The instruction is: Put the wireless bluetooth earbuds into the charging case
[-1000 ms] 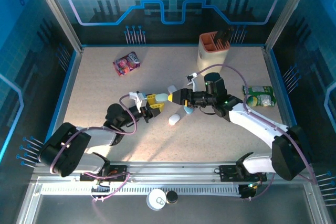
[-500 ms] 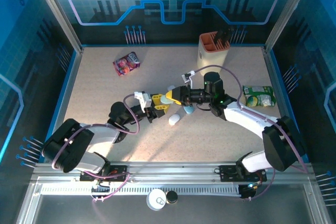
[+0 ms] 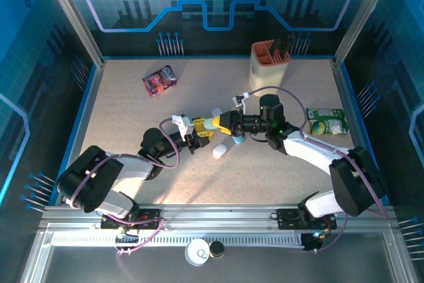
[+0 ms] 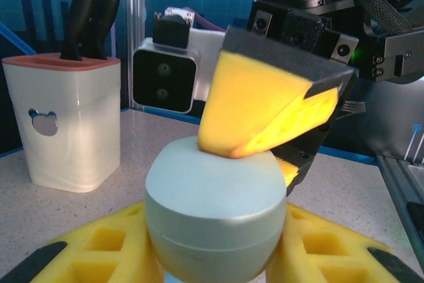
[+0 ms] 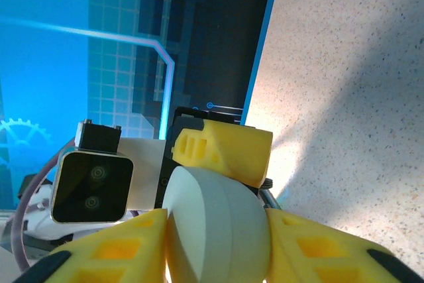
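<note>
Left end effector (image 3: pixel 205 128) pinches the charging case (image 4: pixel 215 197) mid-frame. I think my right end effector (image 3: pixel 218 124), meeting it head-on, clamps its lid.

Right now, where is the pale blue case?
The pale blue case sits mid-table in the top view, clamped between the left gripper and right gripper.

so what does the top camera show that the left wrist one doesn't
Top camera adds: the purple snack packet, the green packet and a white case lying on the table. Left wrist adds: the bear-shaped cutout on the utensil holder, and a close look at the right end effector with its yellow pad touching the top of the pale case. Both have the pale case and the utensil holder.
</note>
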You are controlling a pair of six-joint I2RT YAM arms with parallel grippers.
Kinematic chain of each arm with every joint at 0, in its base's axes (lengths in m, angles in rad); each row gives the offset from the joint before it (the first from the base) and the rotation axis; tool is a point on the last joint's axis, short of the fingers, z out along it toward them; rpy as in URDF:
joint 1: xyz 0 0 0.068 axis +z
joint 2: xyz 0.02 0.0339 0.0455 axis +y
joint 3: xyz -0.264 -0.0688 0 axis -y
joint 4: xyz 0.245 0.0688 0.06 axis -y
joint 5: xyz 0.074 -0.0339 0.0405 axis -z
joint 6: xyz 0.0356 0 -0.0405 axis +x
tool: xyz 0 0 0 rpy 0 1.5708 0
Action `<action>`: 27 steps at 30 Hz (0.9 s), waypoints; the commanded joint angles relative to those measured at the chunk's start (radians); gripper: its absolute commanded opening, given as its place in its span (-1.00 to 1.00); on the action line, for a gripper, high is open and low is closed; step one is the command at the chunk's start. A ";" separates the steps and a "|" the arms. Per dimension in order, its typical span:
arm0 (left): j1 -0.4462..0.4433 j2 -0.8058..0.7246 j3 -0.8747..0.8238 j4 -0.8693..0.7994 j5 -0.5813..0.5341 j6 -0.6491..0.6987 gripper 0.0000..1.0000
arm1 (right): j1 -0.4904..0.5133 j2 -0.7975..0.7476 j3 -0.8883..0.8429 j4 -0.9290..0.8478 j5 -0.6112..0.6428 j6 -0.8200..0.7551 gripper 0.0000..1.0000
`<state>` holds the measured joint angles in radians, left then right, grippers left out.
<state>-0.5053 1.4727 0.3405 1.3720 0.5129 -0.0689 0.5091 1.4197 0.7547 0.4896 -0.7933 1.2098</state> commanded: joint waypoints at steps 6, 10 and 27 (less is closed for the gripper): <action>-0.002 0.019 0.040 0.030 -0.001 0.017 -0.15 | -0.014 -0.051 -0.015 -0.062 0.010 -0.080 -0.80; -0.001 0.014 0.030 0.030 0.015 0.019 0.15 | -0.023 -0.081 -0.013 -0.124 0.042 -0.129 -0.85; 0.000 -0.223 -0.115 -0.244 0.019 0.202 0.98 | -0.063 -0.094 0.020 -0.598 0.366 -0.521 -0.83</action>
<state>-0.5068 1.3109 0.2470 1.2675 0.5133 0.0551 0.4526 1.3342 0.7444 0.0456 -0.5476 0.8265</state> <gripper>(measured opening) 0.991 0.257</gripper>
